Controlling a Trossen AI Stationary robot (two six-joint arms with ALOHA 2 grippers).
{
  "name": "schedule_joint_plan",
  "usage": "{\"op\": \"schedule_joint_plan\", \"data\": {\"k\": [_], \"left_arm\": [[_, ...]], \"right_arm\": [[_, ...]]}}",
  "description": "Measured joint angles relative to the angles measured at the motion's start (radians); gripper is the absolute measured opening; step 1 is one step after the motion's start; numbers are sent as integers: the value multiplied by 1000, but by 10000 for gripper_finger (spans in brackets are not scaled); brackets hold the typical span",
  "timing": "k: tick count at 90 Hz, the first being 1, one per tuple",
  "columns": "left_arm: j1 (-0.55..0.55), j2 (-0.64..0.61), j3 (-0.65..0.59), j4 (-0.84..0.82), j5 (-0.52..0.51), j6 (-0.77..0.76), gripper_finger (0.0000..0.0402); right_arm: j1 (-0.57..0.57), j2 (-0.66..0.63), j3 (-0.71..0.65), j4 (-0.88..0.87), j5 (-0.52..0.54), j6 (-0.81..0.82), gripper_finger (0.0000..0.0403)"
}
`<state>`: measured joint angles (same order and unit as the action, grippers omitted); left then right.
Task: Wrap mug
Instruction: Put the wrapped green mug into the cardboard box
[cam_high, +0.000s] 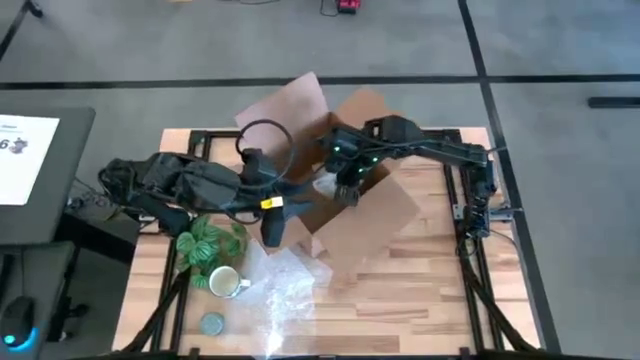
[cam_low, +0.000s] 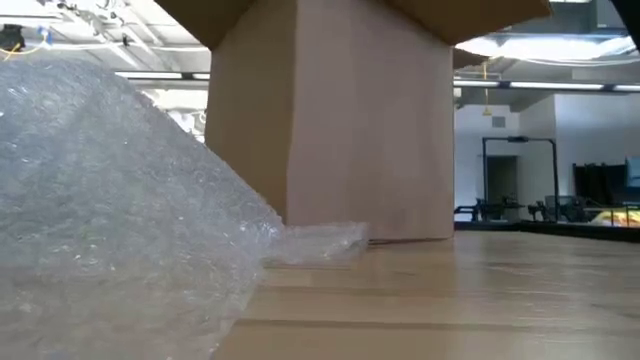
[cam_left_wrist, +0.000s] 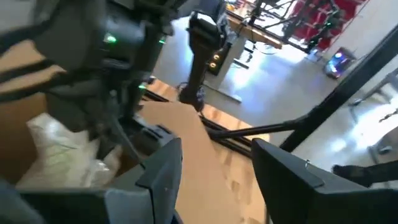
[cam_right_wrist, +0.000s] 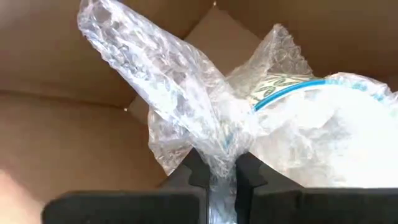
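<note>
The mug (cam_high: 225, 281) stands on the desk (cam_high: 430, 290) beside bubble wrap (cam_high: 285, 300). The right end effector (cam_right_wrist: 214, 177), inside the cardboard box (cam_high: 345, 200), pinches a bubble-wrapped bundle (cam_right_wrist: 298, 118). The left end effector (cam_left_wrist: 214, 180) hangs released at the box.

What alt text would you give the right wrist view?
The right end effector is shut on a twisted fold of clear bubble wrap around a white object with a blue stripe, held inside a brown cardboard box. The box's walls and bottom fill the background.
</note>
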<state>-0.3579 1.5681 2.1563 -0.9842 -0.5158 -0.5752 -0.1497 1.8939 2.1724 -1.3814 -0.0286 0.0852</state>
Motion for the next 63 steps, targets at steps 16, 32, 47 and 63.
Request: {"op": "schedule_joint_plan", "data": {"k": [16, 32, 47, 63], "left_arm": [[32, 2, 1, -101, -38, 15, 173], [64, 3, 0, -206, -71, 44, 173], [95, 3, 0, -216, -83, 165, 173], [103, -2, 0, -223, -74, 211, 173]], "right_arm": [[23, -68, -1, -18, -15, -20, 7], [57, -113, 2, -49, -25, -76, 7], [80, -128, 2, -75, -25, -110, 7], [66, -111, 2, -75, 33, -121, 7]]}}
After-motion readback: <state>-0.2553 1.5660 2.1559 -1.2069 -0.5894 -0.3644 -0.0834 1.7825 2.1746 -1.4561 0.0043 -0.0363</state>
